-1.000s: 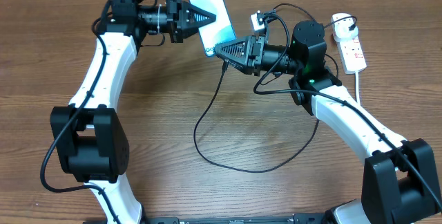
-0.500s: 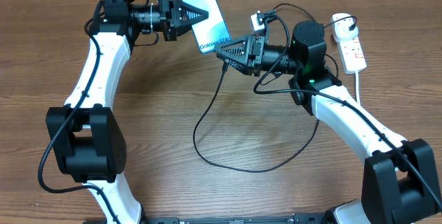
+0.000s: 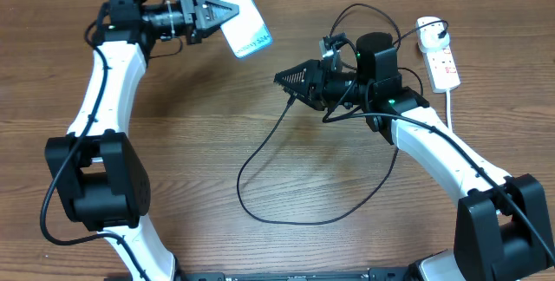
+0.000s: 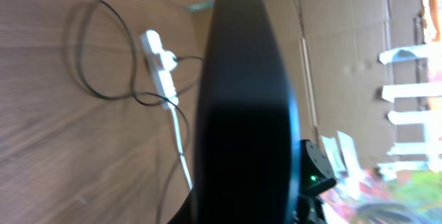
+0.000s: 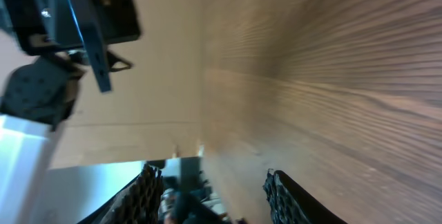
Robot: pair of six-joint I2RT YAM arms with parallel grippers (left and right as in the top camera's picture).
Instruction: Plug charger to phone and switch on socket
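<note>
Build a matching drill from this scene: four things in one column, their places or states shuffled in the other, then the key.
Column one
1. slim smartphone with light blue screen
2. thin black charger cable
3. white power strip with red switch marks
4. right gripper

Column two
A. jaws apart
B. looped on the wooden table
C. clamped in the left gripper
D. lying on the right arm's side, near the far edge

Pairs: 1-C, 2-B, 3-D, 4-A
</note>
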